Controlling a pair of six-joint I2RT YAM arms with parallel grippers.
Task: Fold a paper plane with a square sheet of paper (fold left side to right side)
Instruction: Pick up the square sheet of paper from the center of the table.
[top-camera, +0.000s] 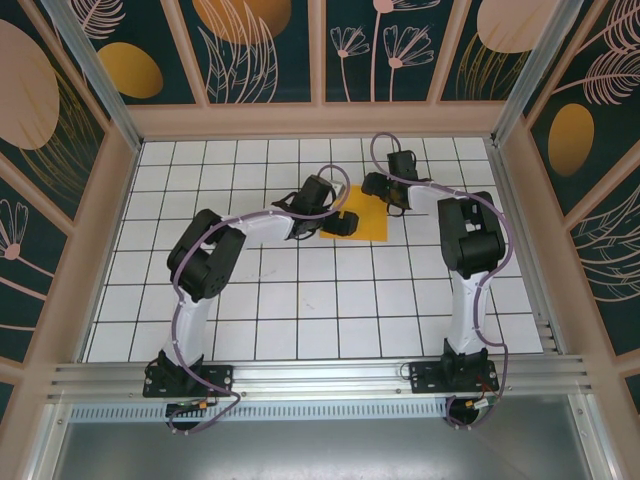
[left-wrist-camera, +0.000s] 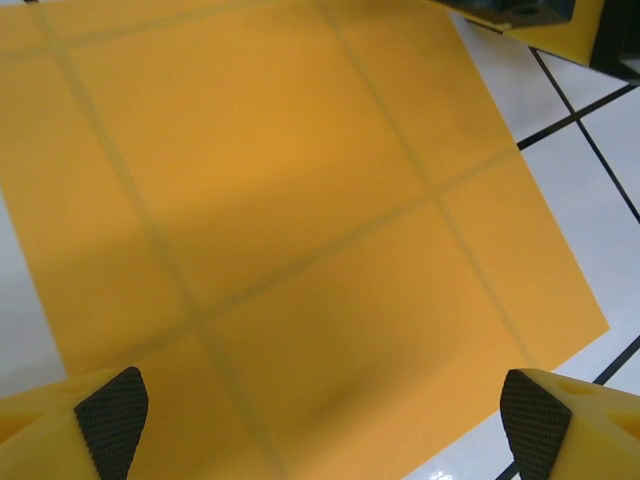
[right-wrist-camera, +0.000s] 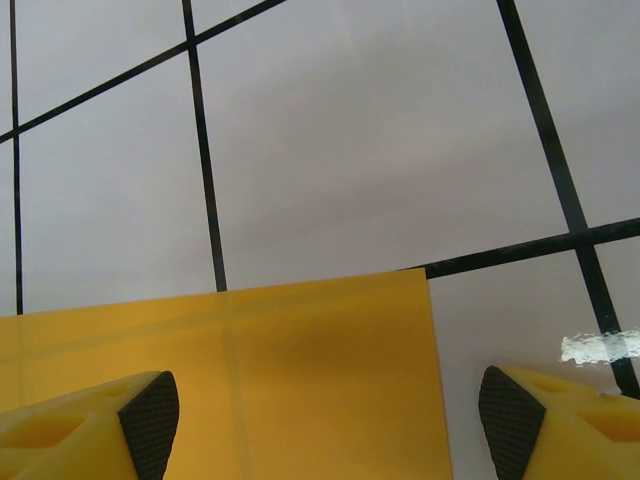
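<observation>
The square sheet of paper (top-camera: 368, 222) is plain orange-yellow and lies flat on the white grid table, with the tile lines showing through it (left-wrist-camera: 300, 200). My left gripper (top-camera: 343, 222) hovers over its left edge. It (left-wrist-camera: 322, 425) is open, with one fingertip (left-wrist-camera: 112, 420) at each side and nothing between them. My right gripper (top-camera: 386, 196) hangs over the sheet's far right corner (right-wrist-camera: 300, 380). It (right-wrist-camera: 330, 420) is open too, and its pads (right-wrist-camera: 150, 420) straddle that corner without touching it. The paper plane is not folded yet.
The white tiled table (top-camera: 300, 310) spreads out in front of the sheet. Patterned walls (top-camera: 270, 50) close in the back and both sides. The arm bases stand on the rail (top-camera: 320, 375) at the near edge.
</observation>
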